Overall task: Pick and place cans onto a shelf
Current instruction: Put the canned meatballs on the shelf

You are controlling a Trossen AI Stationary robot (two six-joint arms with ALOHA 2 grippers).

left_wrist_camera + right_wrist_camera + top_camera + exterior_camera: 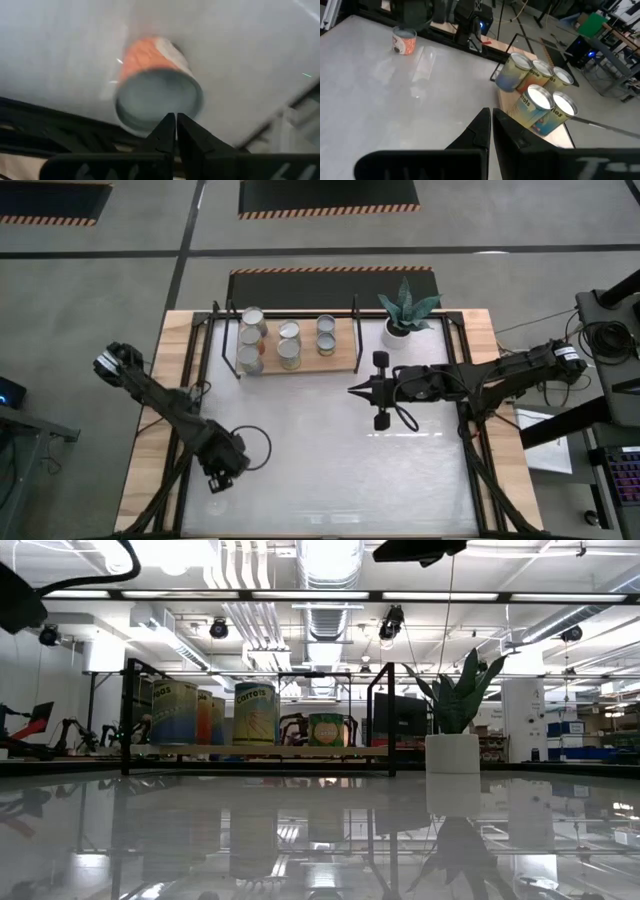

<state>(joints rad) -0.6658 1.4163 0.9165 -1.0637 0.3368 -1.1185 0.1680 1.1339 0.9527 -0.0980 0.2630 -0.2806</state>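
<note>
A can [157, 85] with an orange label stands upright on the white tabletop near the front left; it also shows in the right wrist view [404, 41]. My left gripper [175, 116] is shut and points steeply down just above and beside the can, apart from it [220, 478]. Several cans [289, 343] stand upright on the wooden shelf [340, 362] at the far side; they also appear in the low view [255, 712]. My right gripper [352, 390] is shut over the table's middle, pointing toward the left edge, holding nothing [491, 111].
A white pot with a spiky green plant [405, 315] stands right of the shelf. The shelf's black frame posts [390, 720] rise around the cans. The white tabletop [330, 470] lies bare between the two grippers.
</note>
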